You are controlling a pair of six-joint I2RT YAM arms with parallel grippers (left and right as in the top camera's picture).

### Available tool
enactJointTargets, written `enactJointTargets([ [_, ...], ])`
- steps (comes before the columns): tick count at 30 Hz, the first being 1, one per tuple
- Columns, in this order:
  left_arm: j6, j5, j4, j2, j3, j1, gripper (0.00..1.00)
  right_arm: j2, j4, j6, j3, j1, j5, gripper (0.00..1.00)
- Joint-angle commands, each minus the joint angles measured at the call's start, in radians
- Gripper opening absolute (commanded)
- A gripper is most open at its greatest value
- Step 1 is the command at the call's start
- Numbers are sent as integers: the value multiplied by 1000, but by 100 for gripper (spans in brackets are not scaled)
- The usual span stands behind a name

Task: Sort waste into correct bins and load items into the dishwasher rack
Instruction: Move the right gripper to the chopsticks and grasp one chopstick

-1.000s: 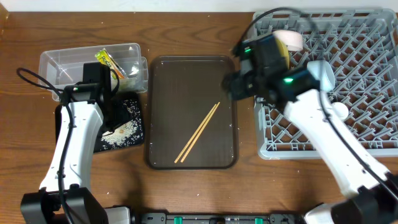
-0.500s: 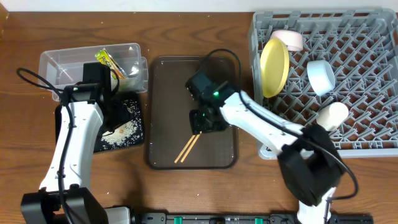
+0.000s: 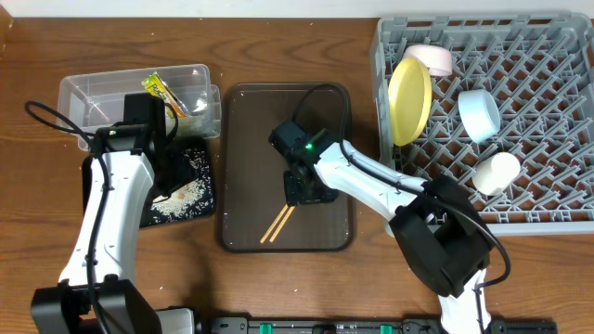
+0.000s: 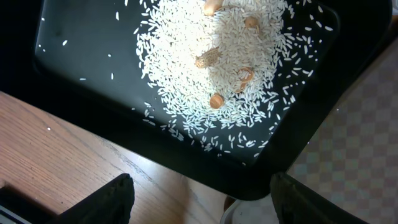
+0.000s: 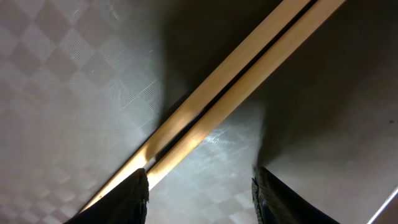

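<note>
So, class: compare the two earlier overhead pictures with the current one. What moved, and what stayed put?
The right gripper swung left from the dishwasher rack to the brown tray and dropped over the chopsticks, fingers open either side, nothing gripped yet. The left gripper, rice and wrapper stayed put.

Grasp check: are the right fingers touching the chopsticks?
Cannot tell. Right wrist view shows the chopsticks between the open right fingers; one fingertip overlaps them, contact unclear.
</note>
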Motion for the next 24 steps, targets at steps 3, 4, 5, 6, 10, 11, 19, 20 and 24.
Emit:
enactJointTargets([
  [3,-8,-9,-6,-12,1,5,73,45,-6,21,0,12,45,52],
  [4,-8,-9,-6,-12,1,5,73,49,-6,21,-1,12,45,52],
  [5,-8,-9,-6,-12,1,5,73,51,-6,21,-1,12,49,51],
  [6,-8,-9,-6,-12,1,5,73,51,-5,22,-1,12,53,51],
  [10,-8,-8,-6,-12,1,5,73,51,-6,36,-1,12,118,50],
  [11,-8,-8,-6,-12,1,5,73,51,-7,36,-1,10,139,51],
  [19,-8,-8,-6,-12,1,5,73,51,20,35,-1,-31,173,50],
  [20,-8,-9,-6,-12,1,5,73,51,27,35,-1,-35,173,50],
  [24,-8,-8,-6,-12,1,5,73,51,40,36,-1,-44,172,44],
])
